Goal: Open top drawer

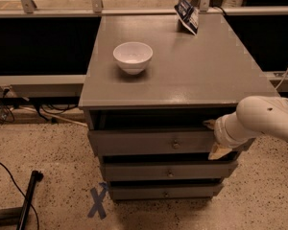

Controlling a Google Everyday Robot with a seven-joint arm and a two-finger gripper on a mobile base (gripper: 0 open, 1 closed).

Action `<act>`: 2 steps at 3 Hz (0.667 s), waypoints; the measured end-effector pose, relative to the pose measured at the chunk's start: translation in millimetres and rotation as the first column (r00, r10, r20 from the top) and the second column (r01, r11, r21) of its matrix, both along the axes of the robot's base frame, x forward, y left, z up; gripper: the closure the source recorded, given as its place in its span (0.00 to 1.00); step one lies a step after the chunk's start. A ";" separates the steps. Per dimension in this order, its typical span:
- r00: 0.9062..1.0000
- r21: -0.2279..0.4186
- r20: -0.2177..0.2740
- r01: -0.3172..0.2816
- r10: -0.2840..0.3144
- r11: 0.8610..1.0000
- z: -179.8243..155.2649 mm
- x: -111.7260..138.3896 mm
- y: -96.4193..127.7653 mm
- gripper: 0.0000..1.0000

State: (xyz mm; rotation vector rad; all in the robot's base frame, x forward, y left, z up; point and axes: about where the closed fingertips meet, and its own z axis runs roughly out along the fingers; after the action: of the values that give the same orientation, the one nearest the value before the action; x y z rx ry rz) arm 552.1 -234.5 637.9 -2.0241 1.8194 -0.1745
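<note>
At the far left a black pole [27, 201] lies slanted on the speckled floor [48, 152], with dark cables [2, 110] trailing under the rail behind it. Nearer the middle, a blue tape cross [97, 201] is stuck to the floor just in front of the left corner of the grey cabinet [197, 71]. A white bowl [133, 57] stands upright on the left half of the cabinet's top, well apart from the dark printed packet [187, 15] that leans at the far edge. Below the top runs a dark gap, and under it sits the top drawer [144, 142], the widest front of the three, with its small round knob [175, 144] at centre. The two narrower drawers [134, 171] are stacked beneath it. At the right end of the top drawer's front is the gripper [215, 138], its tan tips reaching the drawer's upper and lower edges, well to the right of the knob. It is still closing, not yet clamped on the drawer front. The white arm [266, 120] runs from it to the right edge of the view.
</note>
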 end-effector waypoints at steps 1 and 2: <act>1.000 0.017 -0.009 -0.011 0.011 1.000 11.5 -24.3 1.0 0.42; 0.999 0.021 -0.034 -0.027 0.028 0.999 21.2 -52.5 0.7 0.58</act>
State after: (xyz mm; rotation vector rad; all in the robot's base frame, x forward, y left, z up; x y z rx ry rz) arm 499.6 -233.8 659.1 -2.0490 1.8056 -0.1133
